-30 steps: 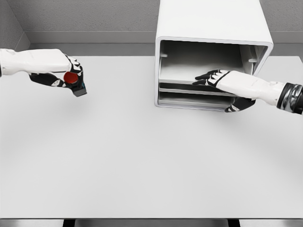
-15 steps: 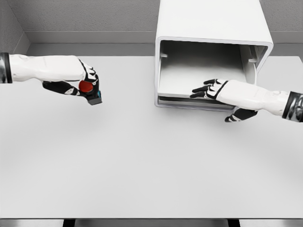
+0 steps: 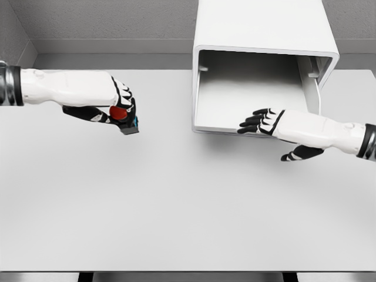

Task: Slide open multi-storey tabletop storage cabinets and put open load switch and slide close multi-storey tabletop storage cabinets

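The left hand [image 3: 111,106] has its fingers wrapped around the load switch [image 3: 124,117], carrying it above the table [image 3: 176,200], well to the left of the storage cabinet [image 3: 258,35]. It looks small, rigid and light, best gripped by its dark body, below the red knob. The right hand [image 3: 267,121] lies flat at the tray's [image 3: 235,106] front edge, fingers spread, gripping nothing.

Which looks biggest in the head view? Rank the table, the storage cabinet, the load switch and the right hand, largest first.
1. Table, filling most of the picture.
2. Storage cabinet.
3. Right hand, fingers spread at the drawer's front edge.
4. Load switch, red-knobbed, partly hidden in the left hand, so it may be somewhat larger than it looks.
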